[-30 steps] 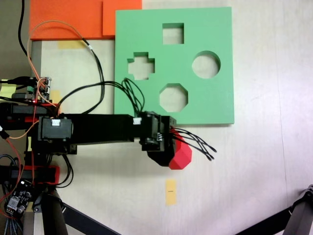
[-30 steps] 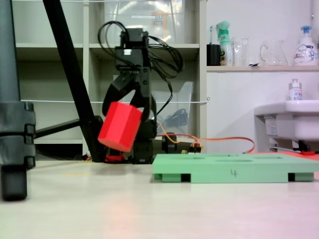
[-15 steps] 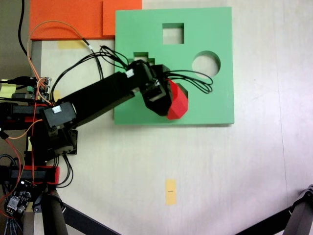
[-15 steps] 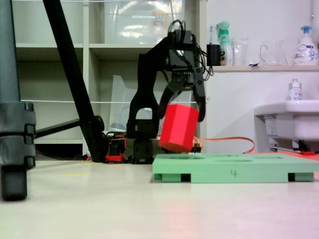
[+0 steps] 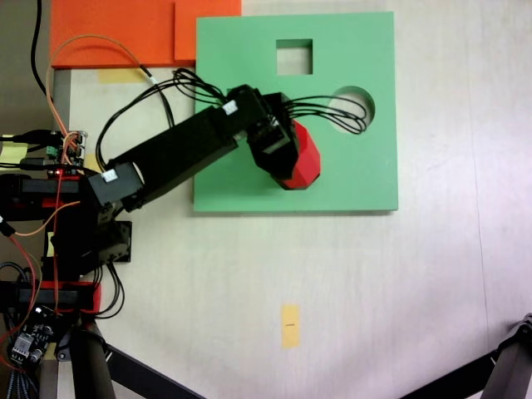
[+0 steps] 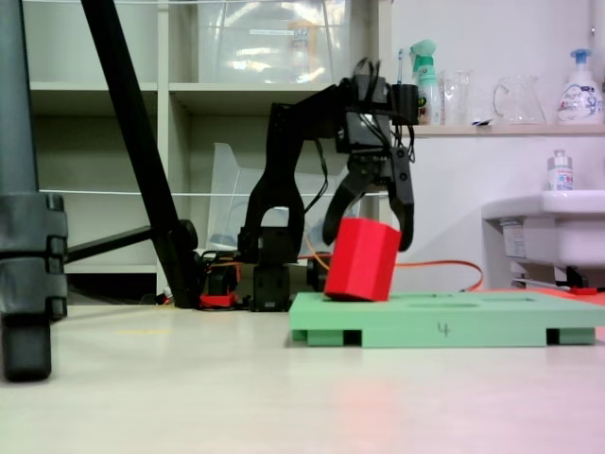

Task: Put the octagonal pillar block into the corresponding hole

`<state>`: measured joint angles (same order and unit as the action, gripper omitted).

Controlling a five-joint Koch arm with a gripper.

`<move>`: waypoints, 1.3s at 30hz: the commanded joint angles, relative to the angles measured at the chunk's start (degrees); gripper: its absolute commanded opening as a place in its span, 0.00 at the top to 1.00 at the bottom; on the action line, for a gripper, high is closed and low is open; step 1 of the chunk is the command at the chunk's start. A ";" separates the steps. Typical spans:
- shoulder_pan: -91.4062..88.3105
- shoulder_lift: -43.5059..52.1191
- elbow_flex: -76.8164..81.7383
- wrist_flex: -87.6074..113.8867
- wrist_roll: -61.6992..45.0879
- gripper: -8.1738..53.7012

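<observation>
The claw [image 6: 378, 227] grasps the block [image 6: 361, 259], which tilts with its lower edge touching the board [image 5: 349, 179], over where the hole should lie; it needs righting.

The tool [image 6: 369, 241] grips the tilted red block [image 6: 360, 259], seemingly touching the green board [image 6: 444, 319].

Bright even indoor light; soft faint shadows; both fixed views slightly soft.

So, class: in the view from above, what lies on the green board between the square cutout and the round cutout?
Nothing but bare green board lies between the square cutout and the round cutout; black gripper wires cross the round cutout and the board left of it.
</observation>
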<state>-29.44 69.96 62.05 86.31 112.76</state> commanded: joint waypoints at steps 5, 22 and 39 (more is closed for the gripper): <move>-1.58 1.41 -3.69 -2.20 2.37 0.41; 0.44 -1.67 -2.20 -0.26 2.20 0.38; 1.85 7.73 -1.93 0.88 -5.01 0.03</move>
<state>-27.51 72.33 62.05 86.22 109.86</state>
